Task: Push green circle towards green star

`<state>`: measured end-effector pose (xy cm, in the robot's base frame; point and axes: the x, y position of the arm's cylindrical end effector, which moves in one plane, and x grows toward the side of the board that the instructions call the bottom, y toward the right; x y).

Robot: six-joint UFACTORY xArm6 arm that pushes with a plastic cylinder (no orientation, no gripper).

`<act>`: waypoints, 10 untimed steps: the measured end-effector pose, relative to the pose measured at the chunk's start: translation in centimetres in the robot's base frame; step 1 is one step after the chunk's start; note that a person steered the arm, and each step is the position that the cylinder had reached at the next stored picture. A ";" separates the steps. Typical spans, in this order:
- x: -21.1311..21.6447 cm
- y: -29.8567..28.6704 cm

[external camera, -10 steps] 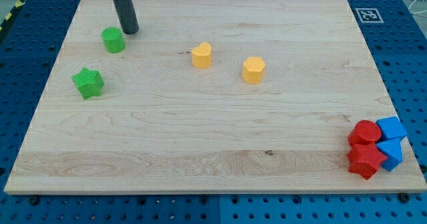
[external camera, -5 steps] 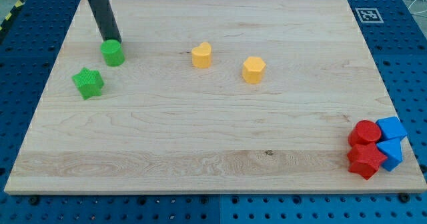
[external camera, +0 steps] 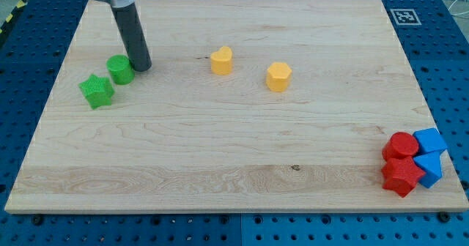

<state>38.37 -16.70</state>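
Tip (external camera: 142,68) is being held against green circle (external camera: 120,69), right side; no end effector jaws are fitted. Green star (external camera: 97,91) is lying lower-left, so an off-centre push risks the circle being deflected past.

Rod: dark grey, nearly black, down to my tip (external camera: 142,68).
Green circle (external camera: 120,69): bright green.
Green star (external camera: 97,91): same green.
Yellow heart (external camera: 221,60): yellow-orange.
Yellow hexagon (external camera: 278,77): yellow-orange.
Red blocks (external camera: 401,165): red (shapes possibly circle and star).
Blue blocks (external camera: 429,150): blue.
Board (external camera: 242,143): pale wood grain.
Table (external camera: 29,56): blue, dotted with holes.
Marker tag (external camera: 404,16): black-and-white.
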 end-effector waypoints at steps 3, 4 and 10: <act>0.5 -0.9; 0.6 -1.3; 1.7 -1.8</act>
<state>40.05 -18.52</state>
